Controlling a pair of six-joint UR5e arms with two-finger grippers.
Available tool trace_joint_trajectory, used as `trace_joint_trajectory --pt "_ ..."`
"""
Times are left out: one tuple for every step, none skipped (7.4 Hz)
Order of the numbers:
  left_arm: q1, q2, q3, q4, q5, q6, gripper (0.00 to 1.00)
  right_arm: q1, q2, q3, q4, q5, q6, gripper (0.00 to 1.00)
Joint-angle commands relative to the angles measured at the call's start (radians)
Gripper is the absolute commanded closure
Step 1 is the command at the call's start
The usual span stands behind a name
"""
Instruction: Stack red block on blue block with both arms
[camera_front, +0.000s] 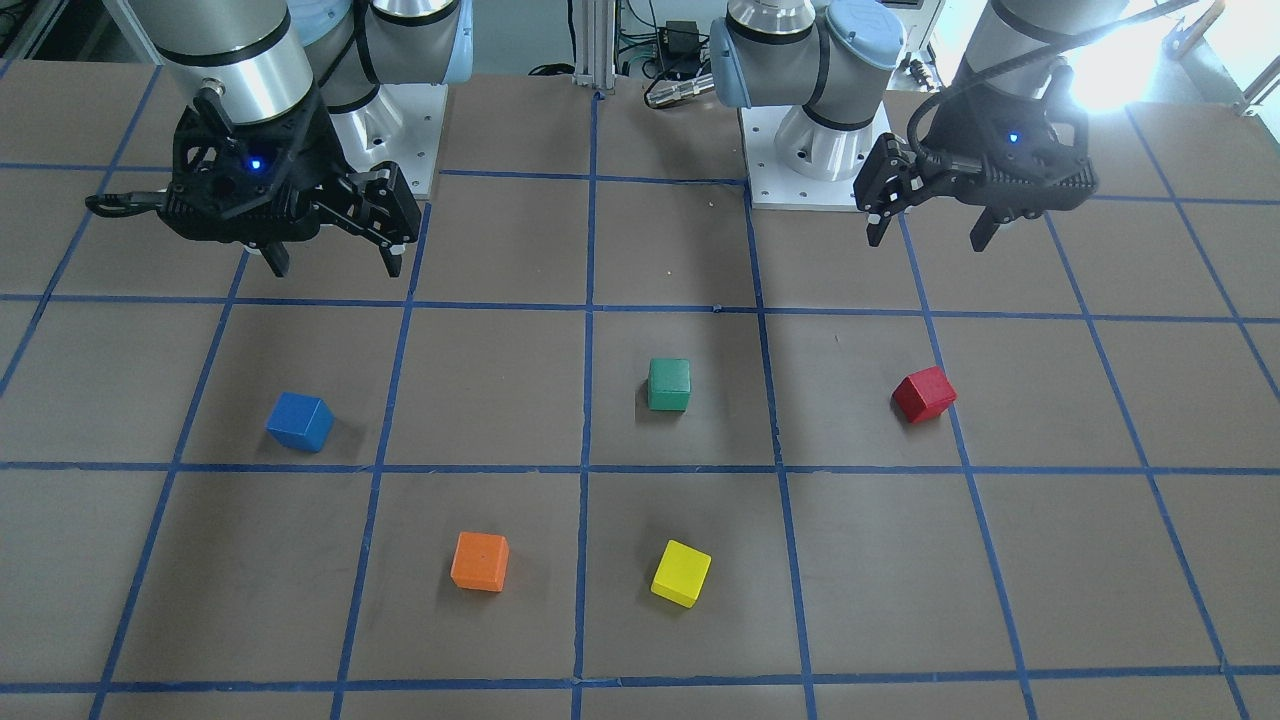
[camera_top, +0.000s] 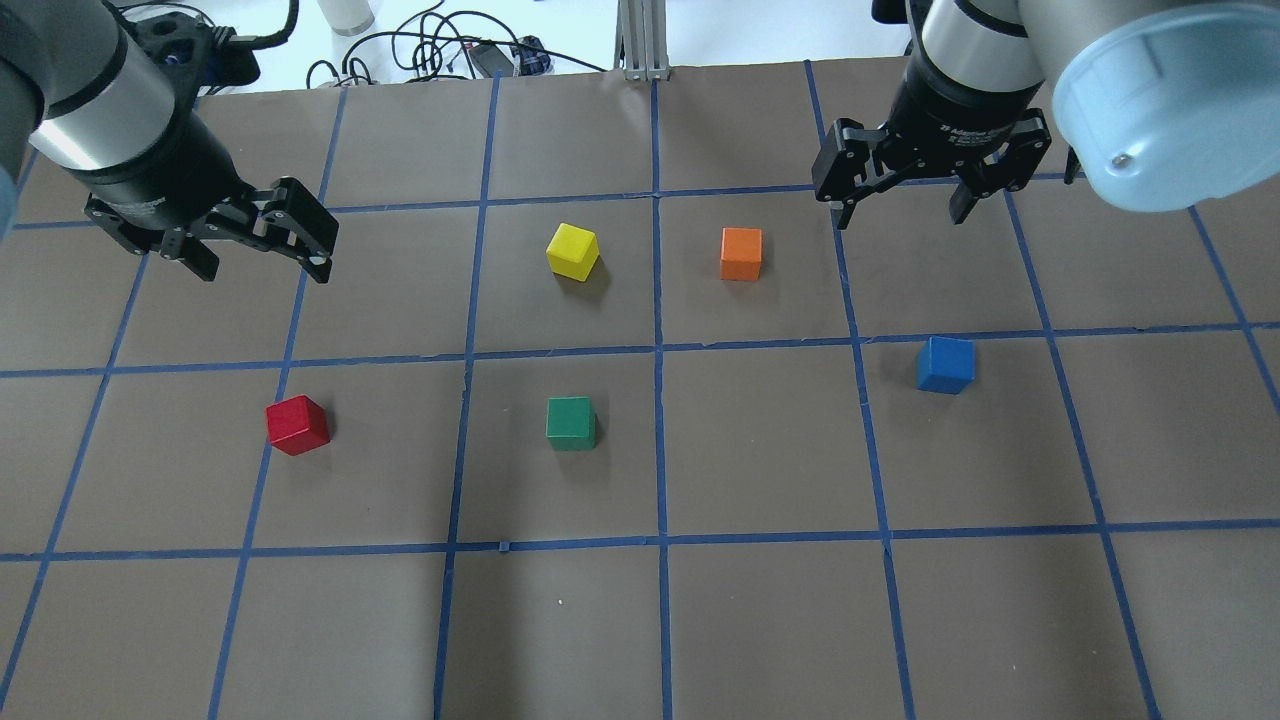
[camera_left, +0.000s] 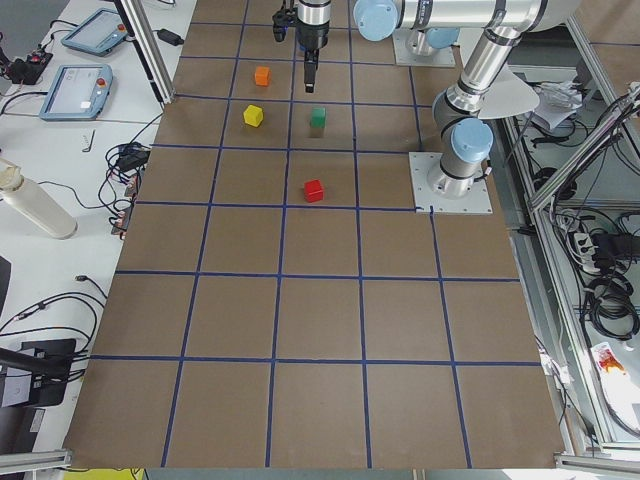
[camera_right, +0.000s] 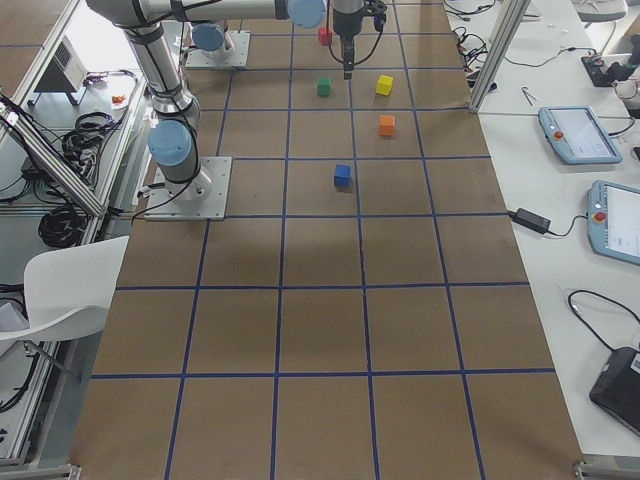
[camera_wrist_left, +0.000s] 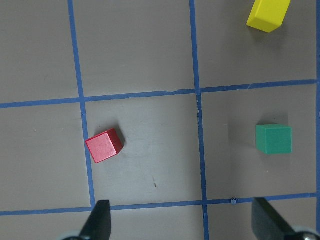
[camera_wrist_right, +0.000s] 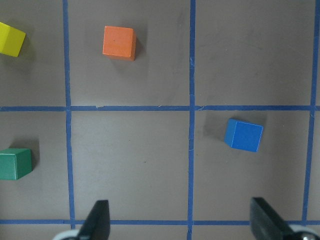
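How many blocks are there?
5: red block on the robot's left, green block central, yellow block and orange block beyond, blue block right. None seems hidden.

One camera looks down over the robot's shoulders, another faces it across the desk (camera_front: 1100, 560); two watch from the ends. Wrist cameras stare down, close: left on the red block (camera_wrist_left: 104, 145), right on the blue block (camera_wrist_right: 243, 135), sharing the green block (camera_wrist_left: 273, 139).

Open room is left on every side of the red block (camera_top: 297, 424) and the blue block (camera_top: 945, 364). The line between them is interrupted only by the green block (camera_top: 571, 422), well apart from both.
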Motion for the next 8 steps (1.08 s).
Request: trace_joint_trajectory --pt "0.0 -0.001 -0.004 0.001 -0.001 -0.004 0.0 0.002 0.002 -0.001 -0.002 0.0 0.0 0.0" --pt "0.0 0.001 -0.003 0.001 0.002 -0.002 0.0 -0.001 0.005 -0.005 -0.003 -0.002 -0.006 0.0" --pt "0.0 0.002 0.008 0.0 0.0 0.002 0.0 -0.007 0.023 -0.024 -0.008 0.021 -0.002 0.0" --pt "-0.002 -0.019 0.016 0.003 -0.003 -0.002 0.0 0.001 0.075 -0.077 0.021 0.012 0.003 0.0" --pt "0.0 -0.039 0.037 0.015 -0.021 0.001 0.0 0.002 0.086 -0.109 0.053 -0.002 0.003 0.0" --pt "-0.009 -0.071 0.071 0.013 -0.05 -0.001 0.0 0.001 0.082 -0.105 0.057 -0.005 0.001 0.0" --pt "-0.022 -0.102 0.098 0.013 -0.052 -0.002 0.0 0.001 0.08 -0.104 0.057 -0.005 0.003 0.0" --pt "-0.052 -0.122 0.102 0.016 -0.049 -0.017 0.0 0.001 0.079 -0.104 0.058 -0.005 0.003 0.0"
